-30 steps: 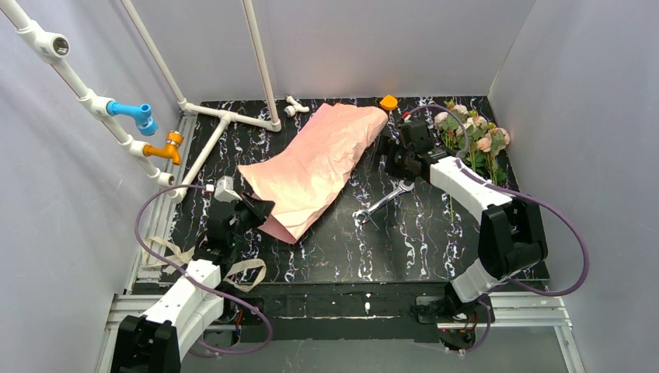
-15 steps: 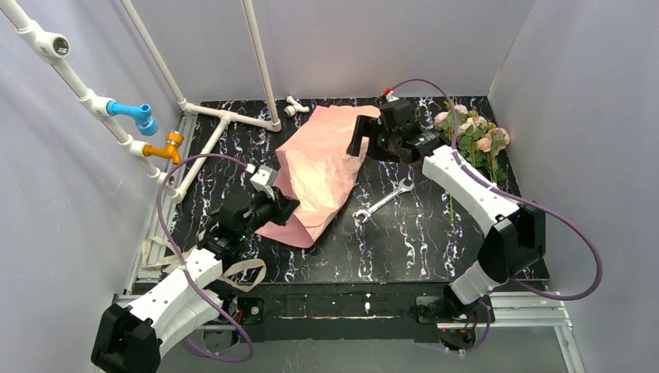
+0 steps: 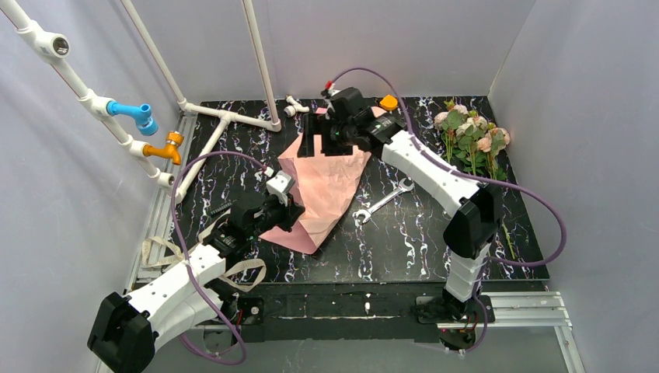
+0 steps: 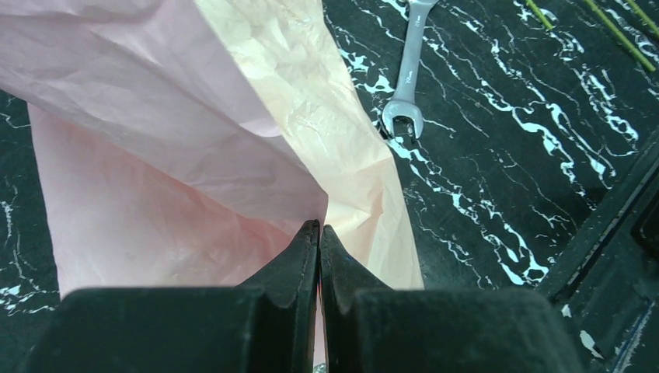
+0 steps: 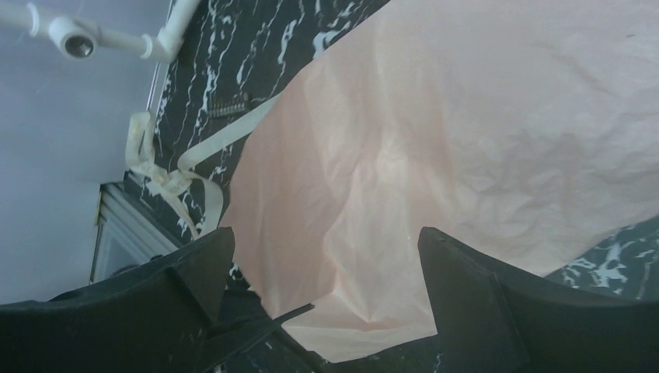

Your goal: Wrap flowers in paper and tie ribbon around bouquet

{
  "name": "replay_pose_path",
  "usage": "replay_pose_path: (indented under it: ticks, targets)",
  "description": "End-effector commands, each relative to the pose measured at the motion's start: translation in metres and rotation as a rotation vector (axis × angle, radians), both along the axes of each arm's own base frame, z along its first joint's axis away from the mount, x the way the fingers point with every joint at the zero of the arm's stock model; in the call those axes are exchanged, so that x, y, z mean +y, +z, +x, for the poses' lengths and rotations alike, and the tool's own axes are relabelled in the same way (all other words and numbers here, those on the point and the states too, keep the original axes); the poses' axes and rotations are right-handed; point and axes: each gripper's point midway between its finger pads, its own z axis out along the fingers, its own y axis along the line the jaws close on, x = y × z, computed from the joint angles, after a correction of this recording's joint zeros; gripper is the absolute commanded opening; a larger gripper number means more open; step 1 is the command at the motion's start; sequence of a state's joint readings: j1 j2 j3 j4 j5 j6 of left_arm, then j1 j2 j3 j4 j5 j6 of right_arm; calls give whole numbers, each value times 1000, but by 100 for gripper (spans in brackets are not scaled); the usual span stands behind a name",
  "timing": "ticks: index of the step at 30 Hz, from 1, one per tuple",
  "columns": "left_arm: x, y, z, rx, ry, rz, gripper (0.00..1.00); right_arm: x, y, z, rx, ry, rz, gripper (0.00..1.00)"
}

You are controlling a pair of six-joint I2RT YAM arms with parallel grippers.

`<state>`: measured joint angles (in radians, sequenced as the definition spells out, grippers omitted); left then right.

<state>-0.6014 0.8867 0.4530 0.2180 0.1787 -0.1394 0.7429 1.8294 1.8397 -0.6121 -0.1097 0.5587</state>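
Two robot arms work over a black marbled table (image 3: 420, 241). The left gripper (image 3: 289, 210) is closed, pinching a fold at the near end of the paper (image 3: 330, 183), a large crinkled pink sheet. From that gripper the sheet runs away and slightly rightward. Its long axis points at the right gripper (image 3: 322, 144), which hangs wide open and empty over the sheet's far end. The paper therefore lies between the two grippers and is held at one end only.

The flowers (image 3: 470, 136) lie well apart from the paper, far off to the robot's right of the right gripper. Their blooms point away and their thin stems run back toward the arm bases. A steel spanner (image 3: 383, 200) lies between paper and flowers. The ribbon (image 3: 245, 268) lies limp behind the left gripper, beside that arm's base.

Judging from this layout, the right arm is much nearer the flowers. Fetching them onto the sheet would call for a sideways reach to its right.
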Motion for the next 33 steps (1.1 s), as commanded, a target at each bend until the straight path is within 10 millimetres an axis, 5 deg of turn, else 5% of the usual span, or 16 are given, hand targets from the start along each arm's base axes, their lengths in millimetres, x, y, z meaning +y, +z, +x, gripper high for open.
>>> replay_pose_path:
  ticks: [1, 7, 14, 23, 29, 33]
  targets:
    - [2, 9, 4, -40, 9, 26, 0, 27, 10, -29, -7, 112, -2, 95]
    - [0, 5, 4, -32, 1, 44, 0, 46, -1, -44, 5, 168, -5, 92]
    - [1, 5, 2, -37, 5, 48, 0, 44, 26, -34, -98, 159, 4, 96]
    - [-2, 8, -1, -38, -17, 35, 0, 62, -20, -39, -30, 185, -60, 84]
    - [-2, 9, -1, -44, -16, 35, 0, 67, -32, -36, -28, 187, -93, 63]
    - [-2, 13, -2, -52, -13, 25, 0, 70, -28, -38, -19, 193, -85, 19]
